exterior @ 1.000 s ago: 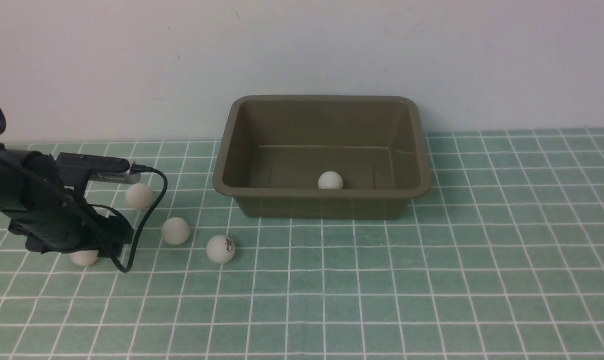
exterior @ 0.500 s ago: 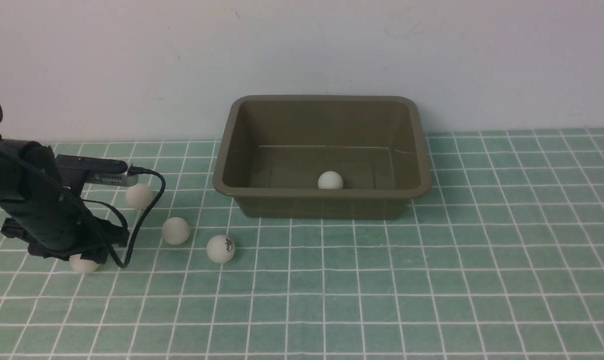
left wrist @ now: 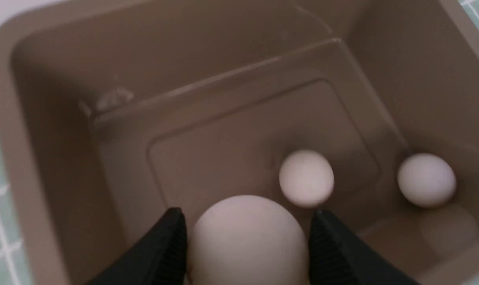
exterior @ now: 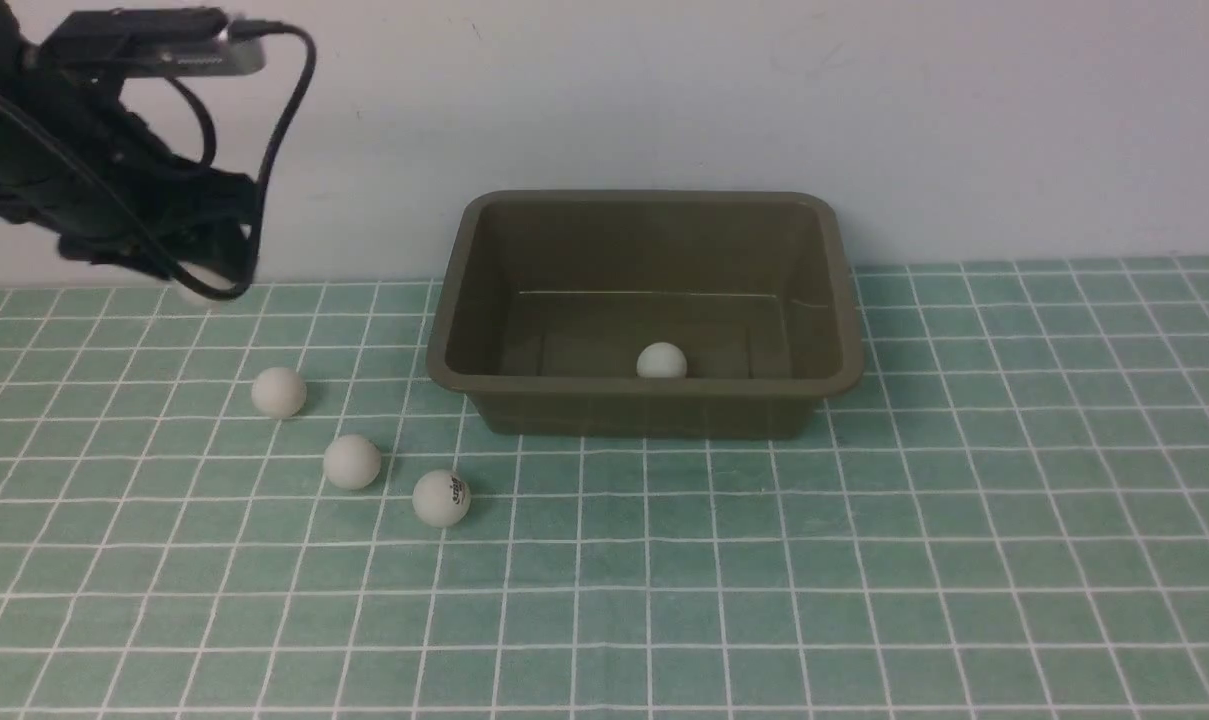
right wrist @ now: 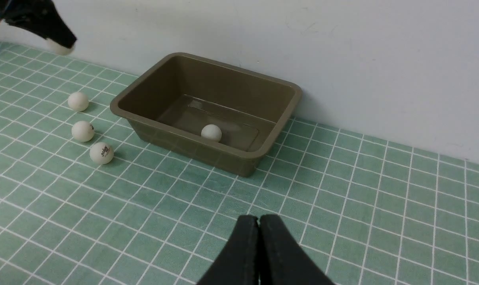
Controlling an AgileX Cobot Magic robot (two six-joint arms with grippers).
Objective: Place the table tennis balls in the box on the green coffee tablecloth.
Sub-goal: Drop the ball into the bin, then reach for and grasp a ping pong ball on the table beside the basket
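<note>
The green coffee tablecloth point(exterior: 864, 560) covers the surface. Its flat grid offers nothing to stop a round thing from rolling, which is probably why a walled container is the goal. The box point(exterior: 644, 408) sits on the cloth at the back, near the wall, open side up, so whatever is let go above it should drop in and be kept by its sides.

The left claw point(left wrist: 247, 217) hangs high above the cloth, well left of the box. It grasps the held ball point(left wrist: 247, 245) with one finger on each side, seemingly at a height that would carry it over the rim. The right claw point(right wrist: 259, 220) is clenched on nothing and is high up at the near side, apart from the work.

Inside the box, the centre ball point(left wrist: 306, 178) and the wall-side ball point(left wrist: 426, 180) lie on the floor. The rear loose ball point(exterior: 279, 392), the middle loose ball point(exterior: 352, 461) and the logo ball point(exterior: 441, 498) lie in a slanting row left of the box, not yet collected.
</note>
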